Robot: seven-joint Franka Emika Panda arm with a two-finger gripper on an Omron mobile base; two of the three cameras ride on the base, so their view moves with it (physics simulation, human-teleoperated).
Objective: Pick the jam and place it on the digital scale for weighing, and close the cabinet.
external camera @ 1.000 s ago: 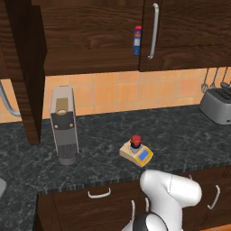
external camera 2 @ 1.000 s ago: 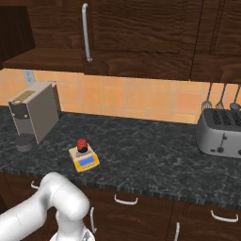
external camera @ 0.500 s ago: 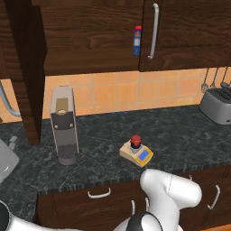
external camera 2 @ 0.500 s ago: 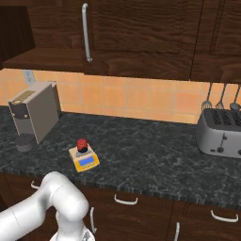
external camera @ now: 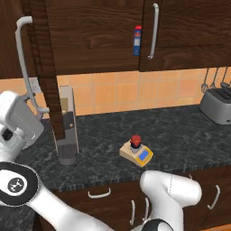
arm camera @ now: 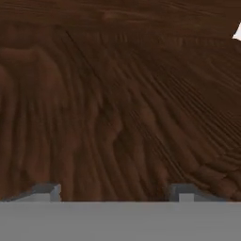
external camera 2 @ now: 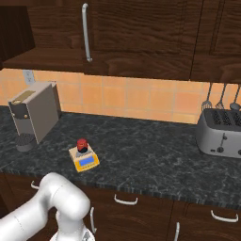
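jam point(external camera: 135, 141) on digital scale point(external camera: 136, 154) — no writing legible

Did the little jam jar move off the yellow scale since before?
No. The jam sits on the digital scale, same spot right of the coffee machine.

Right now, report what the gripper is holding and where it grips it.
Nothing is held. The gripper faces the cabinet door's wood with its fingertips apart and nothing between them. The jam sits on the digital scale.
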